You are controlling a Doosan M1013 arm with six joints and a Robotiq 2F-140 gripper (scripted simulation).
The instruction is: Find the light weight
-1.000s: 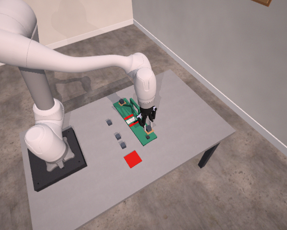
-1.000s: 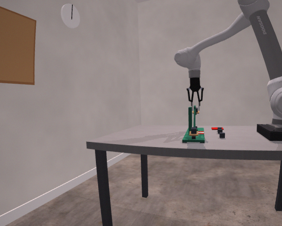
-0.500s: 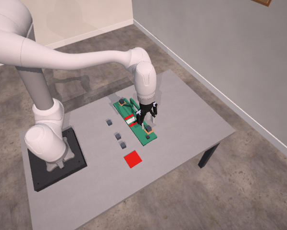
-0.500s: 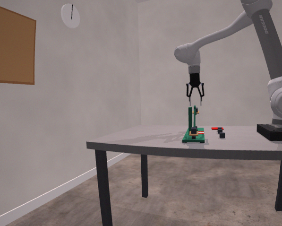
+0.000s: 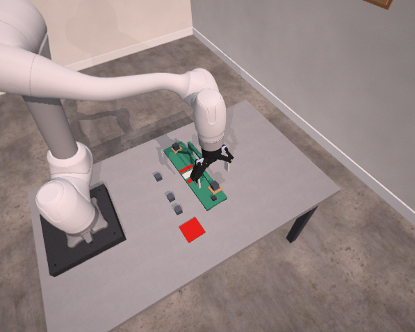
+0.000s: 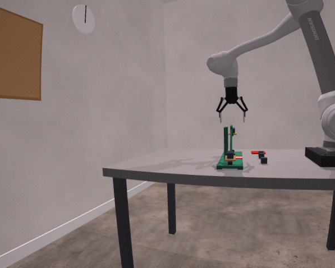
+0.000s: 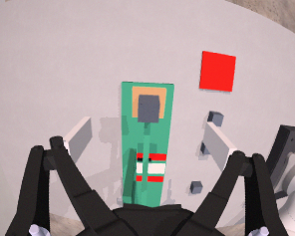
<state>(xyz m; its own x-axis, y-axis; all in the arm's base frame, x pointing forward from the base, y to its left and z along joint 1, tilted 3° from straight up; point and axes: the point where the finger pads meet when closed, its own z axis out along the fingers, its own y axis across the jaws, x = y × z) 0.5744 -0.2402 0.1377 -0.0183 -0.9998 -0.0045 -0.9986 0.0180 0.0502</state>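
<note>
My gripper (image 5: 213, 175) (image 6: 232, 121) (image 7: 148, 129) is wide open and empty above the green rocker balance (image 5: 206, 203) (image 6: 238, 164) (image 7: 129, 118). A dark weight (image 5: 215, 185) (image 6: 233, 130) (image 7: 148, 109) sits on the raised pan nearer the dish. Another dark weight (image 5: 176, 146) (image 6: 230, 153) sits on the low pan at the other end. The beam is strongly tilted. The pointer is partly hidden; dark bits show at a red field's edge in the wrist view. Three weights (image 5: 158, 176) (image 5: 170, 196) (image 5: 178, 209) stand on the table. The red dish (image 5: 192, 229) (image 6: 255, 152) (image 7: 217, 72) lies flat and bears nothing.
The balance's upright green post (image 6: 225, 139) stands beside the beam. A small black block (image 5: 213, 197) is on the base under the raised pan. The robot's black base plate (image 5: 110, 221) lies beyond the row of loose weights.
</note>
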